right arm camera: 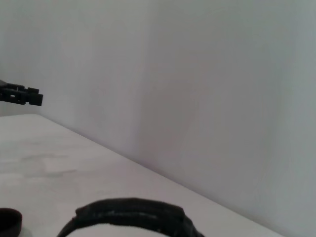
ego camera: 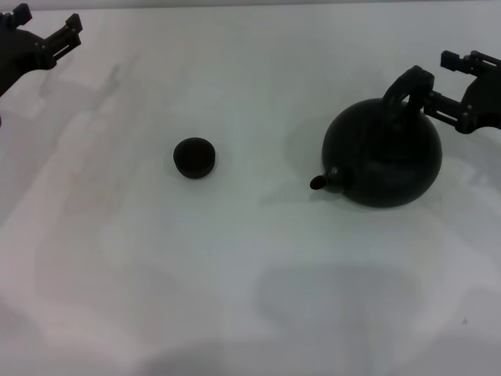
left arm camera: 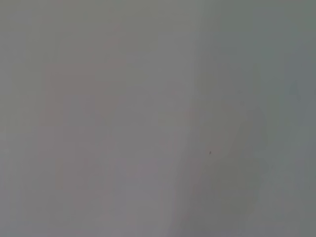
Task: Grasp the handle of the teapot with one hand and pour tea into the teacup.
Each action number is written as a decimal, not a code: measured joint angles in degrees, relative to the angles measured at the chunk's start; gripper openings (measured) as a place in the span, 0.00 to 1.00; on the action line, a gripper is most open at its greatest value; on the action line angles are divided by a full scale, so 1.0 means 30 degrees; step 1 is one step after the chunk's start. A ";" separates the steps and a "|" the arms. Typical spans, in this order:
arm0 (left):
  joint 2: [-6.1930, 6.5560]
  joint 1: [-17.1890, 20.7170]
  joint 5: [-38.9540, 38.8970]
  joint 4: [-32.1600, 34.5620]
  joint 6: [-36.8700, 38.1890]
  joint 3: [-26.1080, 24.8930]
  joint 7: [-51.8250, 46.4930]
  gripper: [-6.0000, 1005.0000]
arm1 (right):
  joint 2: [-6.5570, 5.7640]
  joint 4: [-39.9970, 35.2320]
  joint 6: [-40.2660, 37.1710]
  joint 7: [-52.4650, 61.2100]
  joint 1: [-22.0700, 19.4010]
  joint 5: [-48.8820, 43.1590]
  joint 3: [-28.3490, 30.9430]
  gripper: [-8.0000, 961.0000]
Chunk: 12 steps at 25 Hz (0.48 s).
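Note:
The round black teapot [ego camera: 385, 155] stands on the right of the white table, its short spout [ego camera: 321, 182] pointing toward the teacup [ego camera: 194, 157]. That small dark cup sits apart from it, left of centre. The arched handle [ego camera: 407, 84] rises over the pot. My right gripper [ego camera: 438, 78] is open just behind and to the right of the handle, one finger close to it and nothing held. The right wrist view shows the handle [right arm camera: 131, 215] close up and the teacup [right arm camera: 9, 222] farther off. My left gripper [ego camera: 69, 33] stays open at the far left corner. No tea is visible.
The white table [ego camera: 250, 274] stretches bare between the cup and the near edge. In the right wrist view a pale wall [right arm camera: 197, 98] stands behind the table. The left wrist view holds only plain white surface [left arm camera: 158, 118].

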 joint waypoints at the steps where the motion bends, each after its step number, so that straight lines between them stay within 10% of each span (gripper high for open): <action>1: 0.0008 -0.0002 0.0000 0.0000 0.0001 0.0000 0.0001 0.89 | -0.0013 0.0003 0.0056 0.0005 -0.0063 -0.0026 0.0010 0.70; 12: 0.0036 0.0065 -0.0102 0.0099 0.0023 -0.0117 0.0027 0.89 | -0.0238 0.0421 0.1716 0.0246 -0.1027 -0.0120 0.1057 0.70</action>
